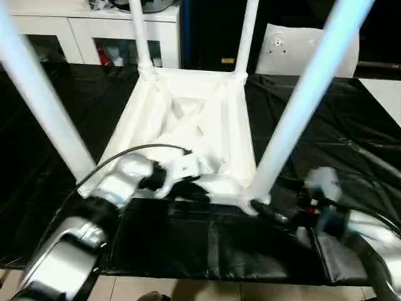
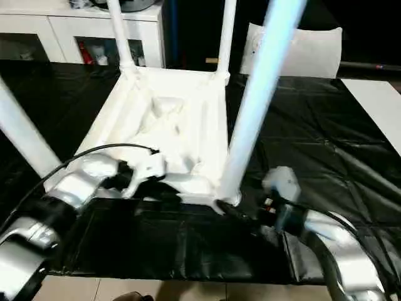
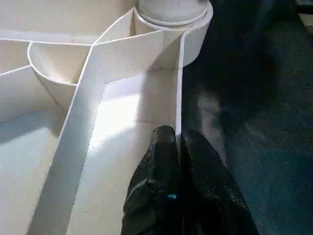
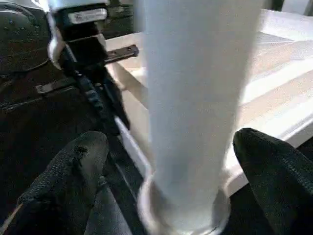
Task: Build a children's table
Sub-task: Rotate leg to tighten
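While the black sheet [image 1: 188,244] covers the whole work surface, its wrinkled folds run out past the picture edges in both head views. On it, at the middle, rests the children's table: the tabletop [image 1: 188,119] lies upside down with its ribbed underside facing up, and the ribs at its centre are washed out and hard to trace. Four legs stand upright in the corner sockets. The near right leg [image 1: 307,94] and the near left leg [image 1: 37,94] rise toward the camera, blurred, with their upper ends cut off by the frame; the far left leg [image 1: 139,34] and far right leg [image 1: 246,34] are likewise cut off at the top edge. Behind the sheet stands a white cabinet [image 1: 81,31], and a white flat bag [image 1: 294,47] leans at the far right, partly hidden by the near right leg.

The left gripper [image 3: 177,142] is clenched on the tabletop's near rim wall [image 3: 179,88], one black finger on each side of the thin wall; in the head views its silver forearm [image 1: 69,251] and a black cable [image 1: 125,153] screen the contact. The near right socket [image 3: 173,14] with its seated leg shows just beyond along the same rim.

The right gripper [image 4: 168,166] is spread wide, its two fingers [image 4: 73,171] standing apart on either side of the base of the near right leg without visibly touching it. From the head views its fingertips are dark against the sheet and hard to separate.
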You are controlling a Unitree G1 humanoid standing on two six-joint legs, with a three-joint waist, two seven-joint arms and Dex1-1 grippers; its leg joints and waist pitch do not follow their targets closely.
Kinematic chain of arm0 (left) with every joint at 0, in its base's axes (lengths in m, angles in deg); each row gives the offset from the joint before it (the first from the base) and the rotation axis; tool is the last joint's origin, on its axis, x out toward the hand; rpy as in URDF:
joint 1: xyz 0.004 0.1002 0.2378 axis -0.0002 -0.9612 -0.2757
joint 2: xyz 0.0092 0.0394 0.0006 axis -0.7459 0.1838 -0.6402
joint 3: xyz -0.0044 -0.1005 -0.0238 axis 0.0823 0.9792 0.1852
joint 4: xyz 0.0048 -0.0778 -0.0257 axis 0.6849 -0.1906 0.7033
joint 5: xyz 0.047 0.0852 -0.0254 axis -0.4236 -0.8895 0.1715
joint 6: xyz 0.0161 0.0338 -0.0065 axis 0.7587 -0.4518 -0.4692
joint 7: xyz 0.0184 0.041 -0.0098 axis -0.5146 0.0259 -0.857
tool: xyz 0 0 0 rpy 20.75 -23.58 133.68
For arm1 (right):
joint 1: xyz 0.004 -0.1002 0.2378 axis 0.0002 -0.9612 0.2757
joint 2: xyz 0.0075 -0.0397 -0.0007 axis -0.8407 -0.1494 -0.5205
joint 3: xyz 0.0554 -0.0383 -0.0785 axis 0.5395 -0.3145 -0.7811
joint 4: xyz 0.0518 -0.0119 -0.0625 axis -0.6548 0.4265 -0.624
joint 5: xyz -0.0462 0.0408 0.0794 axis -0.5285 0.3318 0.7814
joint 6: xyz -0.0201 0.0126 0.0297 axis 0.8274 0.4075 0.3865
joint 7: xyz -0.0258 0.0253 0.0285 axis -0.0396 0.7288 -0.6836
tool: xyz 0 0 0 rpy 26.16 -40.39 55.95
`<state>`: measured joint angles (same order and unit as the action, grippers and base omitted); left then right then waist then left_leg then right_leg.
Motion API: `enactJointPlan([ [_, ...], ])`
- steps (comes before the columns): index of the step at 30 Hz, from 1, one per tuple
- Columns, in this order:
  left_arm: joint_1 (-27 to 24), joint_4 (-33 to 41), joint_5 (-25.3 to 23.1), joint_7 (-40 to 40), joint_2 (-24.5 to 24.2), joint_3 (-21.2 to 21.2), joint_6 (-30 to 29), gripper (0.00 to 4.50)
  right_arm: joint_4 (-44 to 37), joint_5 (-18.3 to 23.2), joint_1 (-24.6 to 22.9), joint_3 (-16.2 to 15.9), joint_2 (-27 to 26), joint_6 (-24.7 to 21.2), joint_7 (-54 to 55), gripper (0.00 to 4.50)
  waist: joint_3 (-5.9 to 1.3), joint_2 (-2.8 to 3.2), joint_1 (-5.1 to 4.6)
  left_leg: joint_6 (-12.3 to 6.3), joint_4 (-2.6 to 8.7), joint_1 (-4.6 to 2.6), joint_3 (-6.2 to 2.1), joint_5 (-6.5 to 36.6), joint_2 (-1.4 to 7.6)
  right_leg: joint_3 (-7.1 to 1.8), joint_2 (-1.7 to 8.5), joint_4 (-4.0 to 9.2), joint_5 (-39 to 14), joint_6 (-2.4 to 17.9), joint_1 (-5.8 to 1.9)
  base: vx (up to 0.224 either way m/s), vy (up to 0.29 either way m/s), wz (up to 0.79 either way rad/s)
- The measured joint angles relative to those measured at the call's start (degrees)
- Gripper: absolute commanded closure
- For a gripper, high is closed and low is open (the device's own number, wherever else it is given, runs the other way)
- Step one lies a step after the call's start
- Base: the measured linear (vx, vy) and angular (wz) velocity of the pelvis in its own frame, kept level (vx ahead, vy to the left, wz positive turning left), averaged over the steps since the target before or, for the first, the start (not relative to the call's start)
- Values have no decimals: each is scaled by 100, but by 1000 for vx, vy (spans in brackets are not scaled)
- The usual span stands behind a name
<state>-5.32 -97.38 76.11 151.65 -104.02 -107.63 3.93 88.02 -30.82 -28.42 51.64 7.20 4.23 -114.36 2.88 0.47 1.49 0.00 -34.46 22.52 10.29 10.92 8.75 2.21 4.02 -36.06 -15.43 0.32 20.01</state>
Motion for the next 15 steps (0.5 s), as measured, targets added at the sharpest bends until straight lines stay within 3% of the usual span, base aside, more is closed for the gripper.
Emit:
enactJointPlan([
  [5,-210,353,30,232,-310,-55,56,446,-69,59,327,-215,54,-356,-263,0,8,-15,43,0,0,1,1,0,1,3,1,0,0,0,-1,0,0,0],
  [7,-209,375,-4,236,-349,-84,130,450,-106,110,390,-328,102,-465,-419,38,8,-22,47,0,-3,0,3,0,0,2,3,0,0,0,-4,0,0,0],
  [15,-170,426,-156,260,-381,-118,186,450,301,167,921,-679,422,-703,-1416,94,5,-34,62,8,-5,-7,9,-5,8,10,5,-10,0,0,-8,0,0,0],
])
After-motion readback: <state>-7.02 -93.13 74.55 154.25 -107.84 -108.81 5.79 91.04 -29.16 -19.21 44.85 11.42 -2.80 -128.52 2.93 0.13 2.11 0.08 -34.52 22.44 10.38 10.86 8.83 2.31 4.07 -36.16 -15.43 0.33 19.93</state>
